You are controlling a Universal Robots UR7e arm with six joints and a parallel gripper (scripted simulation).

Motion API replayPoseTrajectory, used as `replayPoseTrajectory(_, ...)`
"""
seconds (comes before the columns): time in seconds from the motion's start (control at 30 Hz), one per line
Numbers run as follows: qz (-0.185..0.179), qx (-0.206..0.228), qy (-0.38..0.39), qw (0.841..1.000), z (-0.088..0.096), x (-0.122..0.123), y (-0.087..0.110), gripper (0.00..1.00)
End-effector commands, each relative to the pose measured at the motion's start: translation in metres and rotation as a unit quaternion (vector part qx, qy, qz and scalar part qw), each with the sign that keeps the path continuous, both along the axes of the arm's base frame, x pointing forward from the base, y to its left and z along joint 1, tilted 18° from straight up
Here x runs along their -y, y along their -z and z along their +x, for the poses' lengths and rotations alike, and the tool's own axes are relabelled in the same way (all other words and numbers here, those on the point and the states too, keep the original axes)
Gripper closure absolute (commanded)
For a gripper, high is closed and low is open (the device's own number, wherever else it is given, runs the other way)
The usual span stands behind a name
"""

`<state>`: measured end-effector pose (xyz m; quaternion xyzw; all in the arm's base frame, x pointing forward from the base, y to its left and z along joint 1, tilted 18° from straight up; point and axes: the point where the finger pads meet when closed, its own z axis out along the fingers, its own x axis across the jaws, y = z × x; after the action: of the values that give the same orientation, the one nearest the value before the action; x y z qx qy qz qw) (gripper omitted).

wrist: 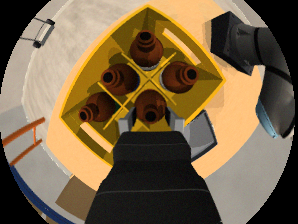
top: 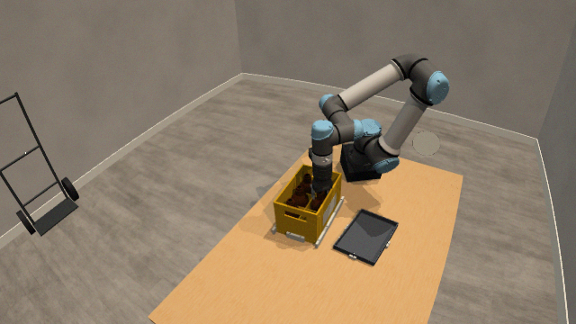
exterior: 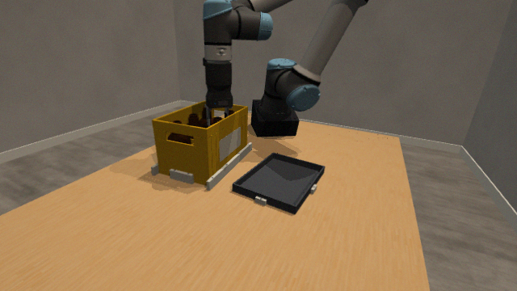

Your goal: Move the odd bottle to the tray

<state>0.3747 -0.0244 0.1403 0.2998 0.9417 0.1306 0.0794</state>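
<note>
A yellow crate (top: pixel 299 222) (exterior: pixel 182 155) (wrist: pixel 80 123) stands on the table and holds five brown bottles. In the wrist view they stand upright in their cells: one at the far end (wrist: pixel 145 48), one on the right (wrist: pixel 180 78), one on the left (wrist: pixel 119 79), one at the lower left (wrist: pixel 96 108), and one nearest the camera (wrist: pixel 152 104). My gripper (top: pixel 320 191) (exterior: pixel 216 115) (wrist: pixel 150 112) is open and lowered into the crate. Its fingers stand on either side of the nearest bottle's neck without gripping it. The dark tray (top: pixel 366 236) (exterior: pixel 279 182) lies to the right of the crate and holds nothing.
Grey stop strips (exterior: pixel 228 166) (top: pixel 330 220) lie along the crate's foot. The arm's black base block (top: pixel 357 168) (exterior: pixel 275 121) stands behind the crate and tray. A hand truck (top: pixel 36 180) stands on the floor far to the left.
</note>
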Motion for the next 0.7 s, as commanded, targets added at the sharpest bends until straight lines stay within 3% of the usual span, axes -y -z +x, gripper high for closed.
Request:
replayPoseTrajectory(0.0, 0.000, 0.001, 0.000, 1.000, 0.0003, 0.0002, -0.0004, 0.00)
replayPoseTrajectory(0.63, 0.000, 0.001, 0.000, 1.000, 0.0003, 0.0002, -0.0004, 0.00)
replayPoseTrajectory(0.67, 0.000, 0.001, 0.000, 1.000, 0.0003, 0.0002, -0.0004, 1.00)
